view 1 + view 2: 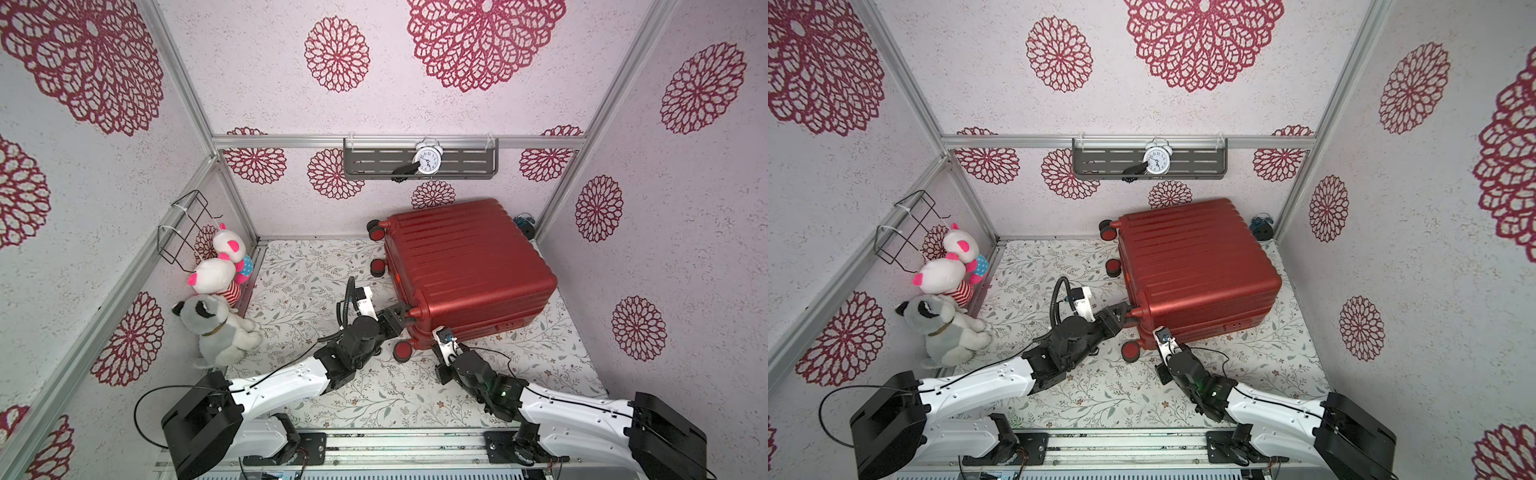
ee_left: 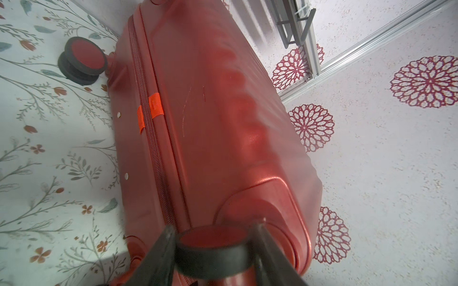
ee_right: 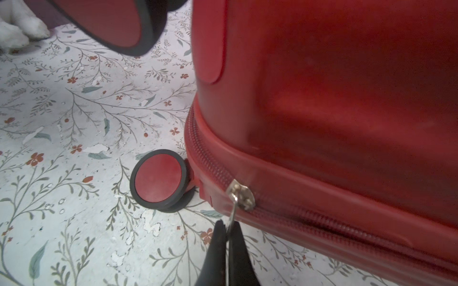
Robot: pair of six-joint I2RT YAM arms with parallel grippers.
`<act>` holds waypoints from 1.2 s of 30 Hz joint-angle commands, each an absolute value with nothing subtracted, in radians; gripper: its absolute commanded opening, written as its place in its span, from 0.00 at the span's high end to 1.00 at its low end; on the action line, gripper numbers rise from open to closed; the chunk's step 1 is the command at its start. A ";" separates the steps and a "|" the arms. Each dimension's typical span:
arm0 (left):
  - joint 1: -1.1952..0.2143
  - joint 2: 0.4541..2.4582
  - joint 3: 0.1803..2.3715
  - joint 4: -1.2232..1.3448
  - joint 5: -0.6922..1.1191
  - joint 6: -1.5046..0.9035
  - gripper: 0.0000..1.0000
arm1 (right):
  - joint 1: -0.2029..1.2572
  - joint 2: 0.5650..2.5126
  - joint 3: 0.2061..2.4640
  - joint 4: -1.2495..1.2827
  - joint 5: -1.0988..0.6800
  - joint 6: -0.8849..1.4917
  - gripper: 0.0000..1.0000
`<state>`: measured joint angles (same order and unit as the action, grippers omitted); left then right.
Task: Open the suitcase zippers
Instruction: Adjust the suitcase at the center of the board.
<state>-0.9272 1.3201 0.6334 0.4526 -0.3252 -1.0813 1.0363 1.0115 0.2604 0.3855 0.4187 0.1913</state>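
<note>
The red ribbed suitcase point(image 1: 465, 266) point(image 1: 1196, 266) lies flat at the back right of the floral mat, wheels pointing left. My left gripper point(image 2: 213, 227) point(image 1: 405, 311) has its fingers pressed against both sides of the upper near wheel point(image 2: 213, 247). My right gripper point(image 3: 229, 226) sits at the near left corner, shut on the thin metal pull tab of the silver slider point(image 3: 240, 195). The dark red zippers' track point(image 3: 210, 158) point(image 2: 146, 118) runs round the middle seam. To one side of the slider the track point(image 3: 322, 222) shows a dark gap.
Three plush toys point(image 1: 216, 299) sit along the left wall under a wire basket point(image 1: 183, 226). A shelf holding an alarm clock point(image 1: 428, 158) hangs on the back wall. The lower near wheel point(image 3: 158, 182) rests on the mat beside my right gripper. Orange tape point(image 2: 155, 105) crosses the seam.
</note>
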 commanded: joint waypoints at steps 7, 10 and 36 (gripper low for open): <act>-1.081 1.506 0.730 0.514 -0.103 -1.114 0.76 | 1.112 0.951 0.214 0.549 0.327 0.156 1.00; -1.098 1.519 0.749 0.534 -0.109 -1.124 0.76 | 1.127 0.940 0.200 0.560 0.339 0.139 1.00; -1.140 1.486 0.818 0.489 -0.116 -1.093 0.70 | 1.152 0.857 0.154 0.548 0.341 0.094 1.00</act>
<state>-1.0801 1.4963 0.8379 0.5156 -0.2180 -1.0897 1.0962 0.8688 0.1257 0.4583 0.5213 0.1478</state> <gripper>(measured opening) 0.289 0.055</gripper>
